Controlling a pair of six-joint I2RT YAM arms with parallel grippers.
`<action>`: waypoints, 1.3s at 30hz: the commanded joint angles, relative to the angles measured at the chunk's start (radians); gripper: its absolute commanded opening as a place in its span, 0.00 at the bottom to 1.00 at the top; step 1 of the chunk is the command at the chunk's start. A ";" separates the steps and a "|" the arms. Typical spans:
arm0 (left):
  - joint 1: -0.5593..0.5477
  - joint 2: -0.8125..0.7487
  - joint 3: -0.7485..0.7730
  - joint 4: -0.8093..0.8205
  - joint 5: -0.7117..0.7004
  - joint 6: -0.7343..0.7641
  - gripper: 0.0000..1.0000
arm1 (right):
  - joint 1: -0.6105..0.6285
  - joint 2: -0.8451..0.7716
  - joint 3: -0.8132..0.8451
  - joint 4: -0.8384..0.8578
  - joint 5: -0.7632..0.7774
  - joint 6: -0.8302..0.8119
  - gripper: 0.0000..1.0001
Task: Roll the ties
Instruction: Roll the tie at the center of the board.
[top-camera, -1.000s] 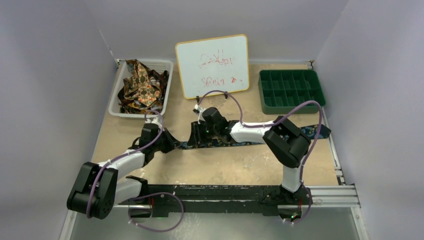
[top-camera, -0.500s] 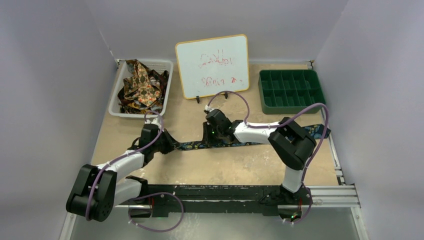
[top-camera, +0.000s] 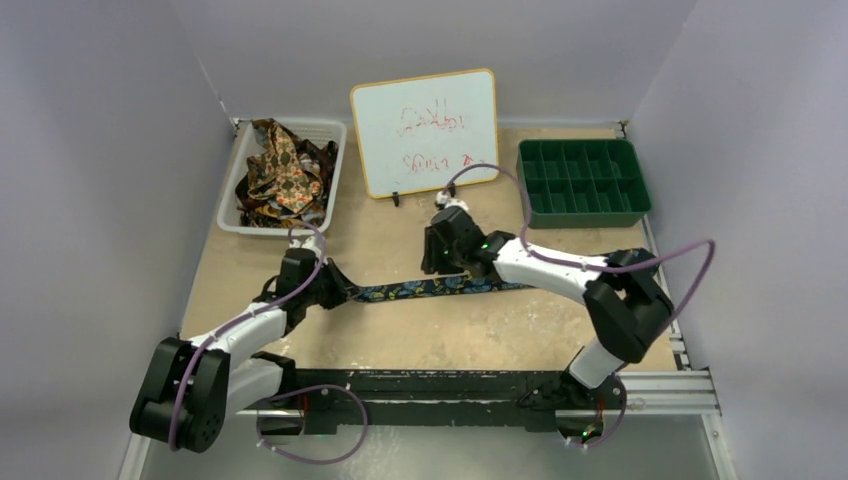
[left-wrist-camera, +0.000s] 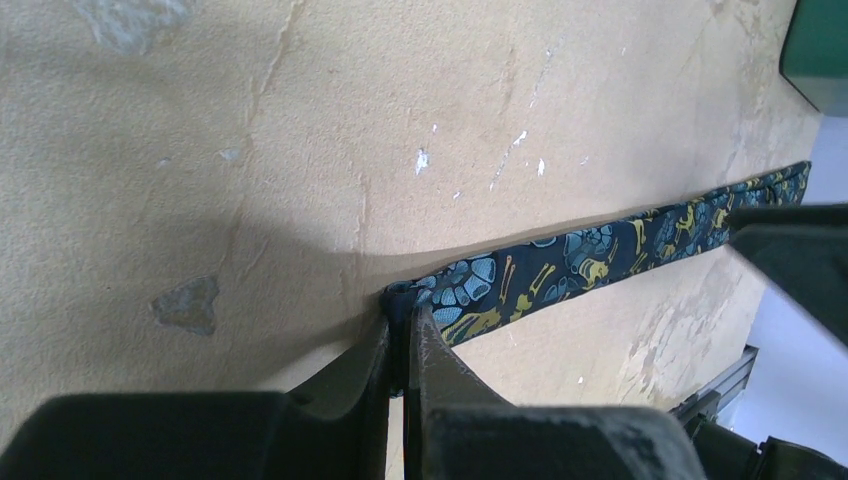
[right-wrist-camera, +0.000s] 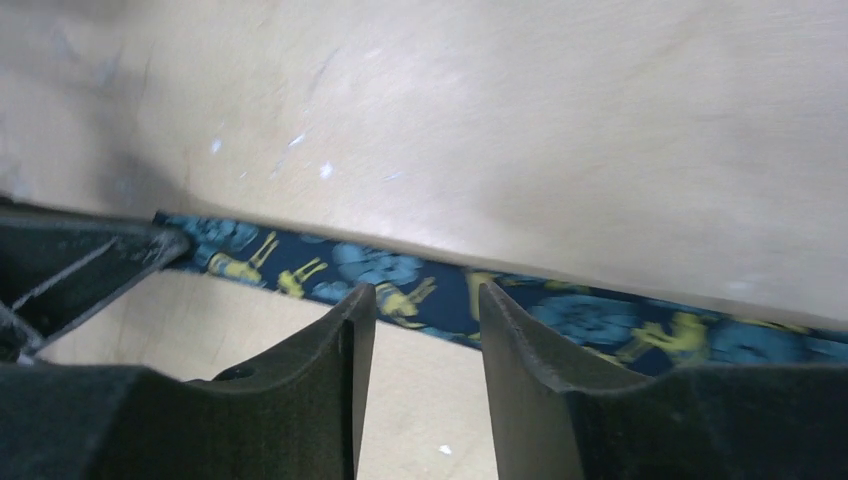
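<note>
Your left gripper (left-wrist-camera: 402, 318) is clamped on the left end of the navy tie (top-camera: 430, 287), which lies flat across the middle of the top view. Your right gripper (right-wrist-camera: 421, 296) hangs over it, fingers apart; other ties (top-camera: 282, 175) fill the upper-left basket (top-camera: 240, 228).

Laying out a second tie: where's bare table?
Widest bare patch: between the navy tie and the front rail. A smaller one sits beside the basket, before the whiteboard. Crowded along the tie: left fingers clamp its end, right fingers hang open over it.
</note>
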 joint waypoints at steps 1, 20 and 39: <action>0.007 -0.013 0.003 0.035 0.038 0.040 0.00 | -0.113 -0.085 -0.102 -0.038 0.072 0.036 0.48; 0.007 -0.007 0.110 -0.160 -0.049 0.042 0.30 | -0.152 -0.132 -0.097 0.119 -0.214 -0.595 0.87; 0.007 -0.120 0.183 -0.301 -0.099 0.048 0.58 | -0.116 -0.044 -0.158 0.137 -0.494 -1.106 0.83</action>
